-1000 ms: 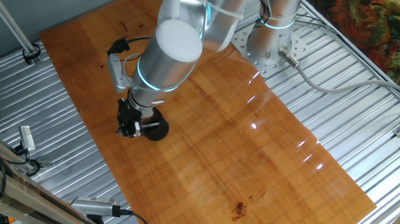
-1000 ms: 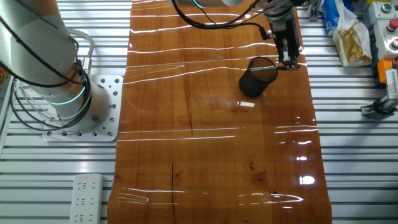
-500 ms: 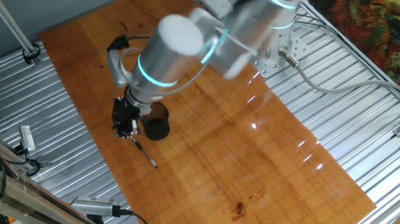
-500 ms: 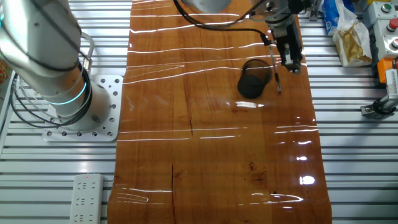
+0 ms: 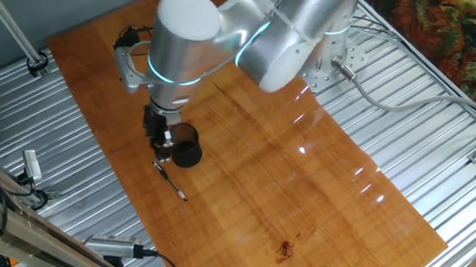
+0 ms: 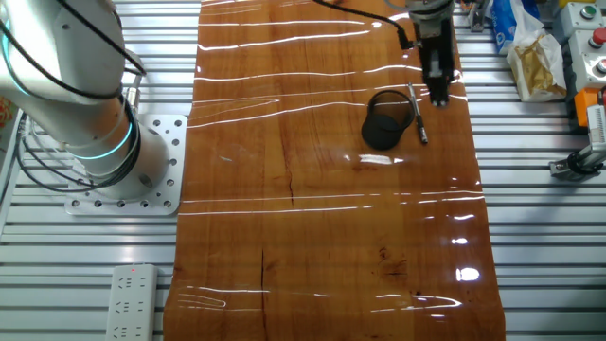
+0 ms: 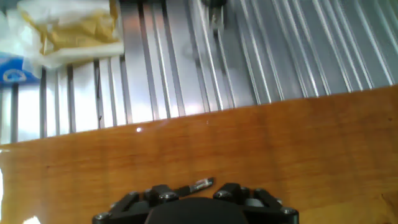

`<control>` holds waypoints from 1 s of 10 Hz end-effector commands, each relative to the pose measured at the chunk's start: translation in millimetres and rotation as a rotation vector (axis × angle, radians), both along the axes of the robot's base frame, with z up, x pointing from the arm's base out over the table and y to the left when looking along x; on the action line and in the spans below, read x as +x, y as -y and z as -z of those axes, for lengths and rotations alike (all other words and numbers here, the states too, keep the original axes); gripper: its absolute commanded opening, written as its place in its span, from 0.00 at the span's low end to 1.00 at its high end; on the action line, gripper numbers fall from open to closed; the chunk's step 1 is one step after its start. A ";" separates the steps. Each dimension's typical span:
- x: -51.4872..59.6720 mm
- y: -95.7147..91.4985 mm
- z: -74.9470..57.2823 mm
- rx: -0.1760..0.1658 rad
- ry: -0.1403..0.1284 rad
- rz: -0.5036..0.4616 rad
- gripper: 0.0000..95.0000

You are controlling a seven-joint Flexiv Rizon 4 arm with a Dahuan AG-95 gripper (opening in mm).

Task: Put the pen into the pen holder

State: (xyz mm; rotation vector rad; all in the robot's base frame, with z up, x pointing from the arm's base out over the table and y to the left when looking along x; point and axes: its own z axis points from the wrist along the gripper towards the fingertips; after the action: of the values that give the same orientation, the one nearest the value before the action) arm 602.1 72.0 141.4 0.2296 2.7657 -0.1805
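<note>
On the wooden board [image 5: 250, 176], my arm [image 5: 238, 38] is reaching down over the cup [image 5: 186, 147], with my gripper [image 5: 163, 142] hanging just above the cup's outer side. The pen [image 5: 171, 182] is lying flat on the board beside the cup, toward the board's long edge by the ribbed metal table [image 5: 58, 149], its upper end near my fingertips. From this side I cannot tell whether the jaws are parted.

From the other fixed camera, my gripper [image 6: 439, 93] is hovering near the board's far right edge. The pen [image 6: 417, 116] is resting on the wood right beside the cup [image 6: 384, 118], between it and that edge, not inside it. The fingers are not clasping the pen, but their gap is not readable here either.

Through the hand camera, the gripper's dark body is filling the bottom edge. One end of the pen [image 7: 198, 185] is peeking out just above it on the board [image 7: 298, 143], with the table [image 7: 261, 50] and a yellow bag [image 7: 74, 31] beyond.
</note>
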 end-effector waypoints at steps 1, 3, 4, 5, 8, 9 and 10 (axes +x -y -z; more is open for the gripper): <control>14.0 -10.6 8.1 0.077 -0.028 -0.019 1.00; 14.1 -10.7 7.9 0.097 -0.044 -0.023 1.00; 14.0 -10.7 7.7 0.107 -0.061 -0.027 1.00; 14.0 -10.7 7.6 0.119 -0.070 -0.032 0.80; 14.2 -10.8 7.2 0.132 -0.099 -0.041 0.80; 14.2 -10.8 7.2 0.148 -0.100 -0.048 0.80; 14.2 -10.8 7.2 0.150 -0.103 -0.059 0.80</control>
State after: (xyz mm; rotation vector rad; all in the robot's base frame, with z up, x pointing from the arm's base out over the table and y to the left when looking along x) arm 613.3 86.2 135.2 0.1678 2.9155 0.0670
